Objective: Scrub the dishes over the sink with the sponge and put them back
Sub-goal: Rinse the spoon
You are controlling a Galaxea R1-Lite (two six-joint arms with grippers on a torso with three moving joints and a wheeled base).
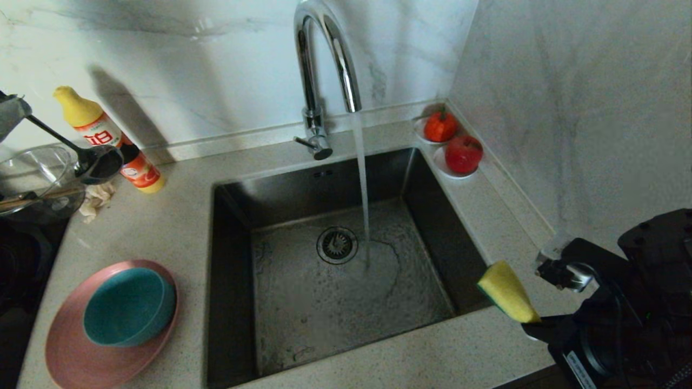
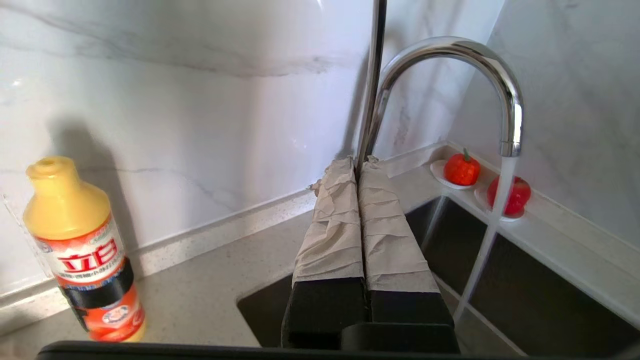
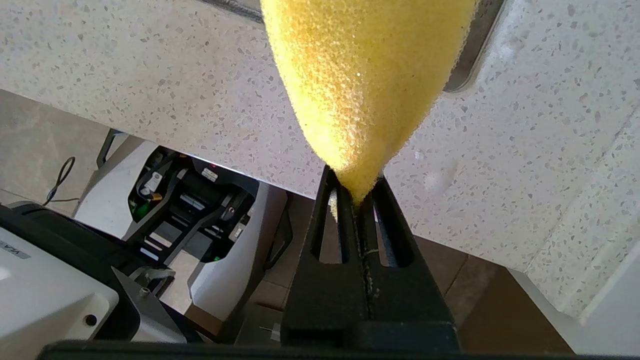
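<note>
The tap [image 1: 324, 59] is polished chrome, the sink [image 1: 303, 302] dull brushed steel, the counter [image 1: 178, 216] matt speckled stone. The sponge [image 1: 505, 292] is porous yellow foam; wrinkled cloth wraps the left gripper [image 2: 361, 165].

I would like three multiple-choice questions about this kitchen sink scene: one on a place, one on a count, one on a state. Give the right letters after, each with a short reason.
1. Where is the teal bowl?
A. In the sink
B. On the pink plate
C. Under the tap

2. How many red fruits stand on the small white saucers at the sink's far right corner?
A. One
B. Two
C. Three

3. What is the state of the tap?
A. Running
B. Off
C. Dripping only

Answers:
1. B: the bowl sits on the pink plate, on the counter to the left of the sink.
2. B: two fruits show there, each on its own saucer.
3. A: a steady stream falls from the spout to the basin floor beside the drain.
</note>
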